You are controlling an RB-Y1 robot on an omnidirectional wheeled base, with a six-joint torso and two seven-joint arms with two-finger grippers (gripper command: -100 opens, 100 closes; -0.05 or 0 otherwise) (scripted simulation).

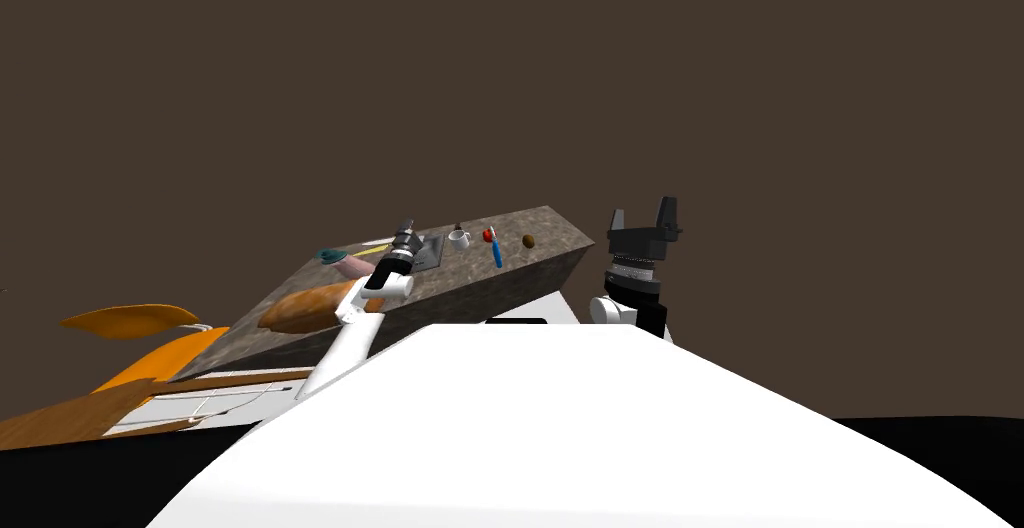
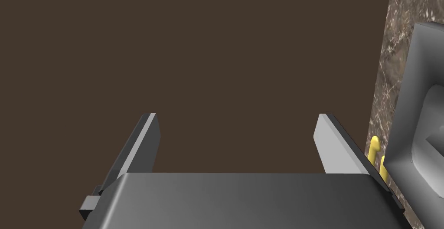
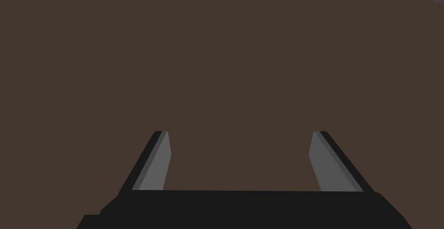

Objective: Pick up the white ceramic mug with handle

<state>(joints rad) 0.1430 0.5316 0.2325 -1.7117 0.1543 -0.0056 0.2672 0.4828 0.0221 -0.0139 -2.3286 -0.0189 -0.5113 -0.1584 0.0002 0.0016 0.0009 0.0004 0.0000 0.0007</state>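
Observation:
The white mug [image 1: 459, 240] with a handle stands upright on the speckled stone counter [image 1: 555, 232], near its far edge. My left gripper [image 1: 406, 224] hovers over the counter just left of the mug, apart from it. In the left wrist view the left gripper [image 2: 237, 142] is open with nothing between its fingers and faces a brown wall. My right gripper [image 1: 645, 214] is raised off the counter's right end. In the right wrist view the right gripper [image 3: 238, 159] is open and holds nothing.
A grey tray [image 1: 428, 250] lies under my left hand, its grey rim [image 2: 416, 109] beside a yellow utensil [image 2: 375, 146]. Right of the mug are a red item [image 1: 489, 235], a blue tool [image 1: 496, 252] and a brown ball [image 1: 528, 241]. A bread loaf [image 1: 300, 307] and orange chairs [image 1: 130, 320] sit left.

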